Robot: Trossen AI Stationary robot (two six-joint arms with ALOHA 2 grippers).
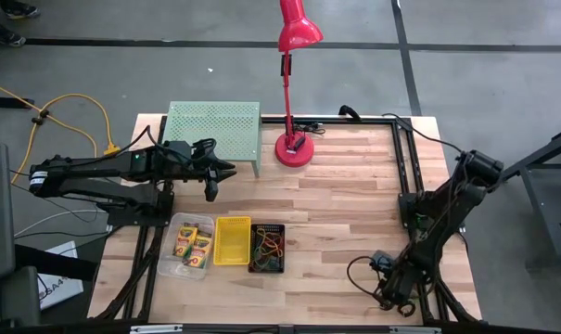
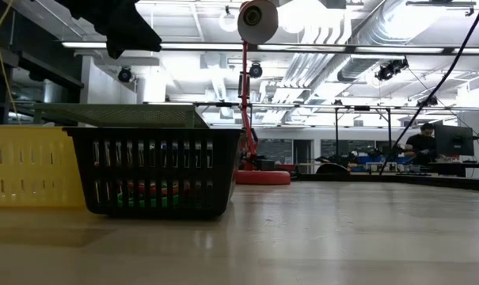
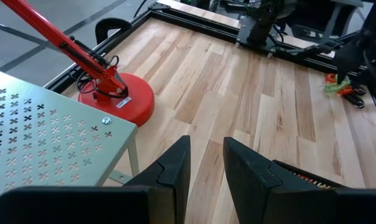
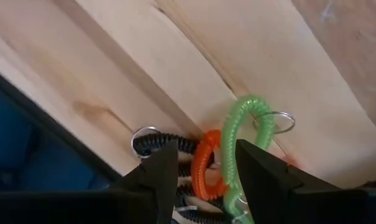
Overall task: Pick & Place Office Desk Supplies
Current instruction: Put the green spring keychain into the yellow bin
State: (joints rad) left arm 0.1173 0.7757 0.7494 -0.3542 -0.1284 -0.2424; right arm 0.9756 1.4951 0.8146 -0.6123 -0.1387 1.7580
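Coiled loops, green [image 4: 234,134], orange [image 4: 203,165] and black [image 4: 156,144], lie bunched on the wood by the table's near right edge. My right gripper [image 4: 206,167] points down over them, open, with a finger on either side of the orange and green loops. In the high view it [image 1: 396,301] hides most of them. The loops [image 3: 340,86] also show far off in the left wrist view. My left gripper [image 1: 210,178] waits open above the table beside the green rack [image 1: 215,130]. At the near left stand a clear bin [image 1: 189,246] with crayon boxes, a yellow bin [image 1: 232,239] and a black mesh bin [image 1: 266,249]. My right gripper has its fingers [image 4: 256,171] low on either side of the orange and green loops, coming from above. Whether they touch the loops I cannot tell. The loops lie on the table.
A red desk lamp [image 1: 292,144] stands at the far middle, its base on the wood. A black frame rail [image 1: 405,176] runs along the right side. Bare wood lies between the bins and the right arm. A person [image 2: 421,142] sits far off in the room.
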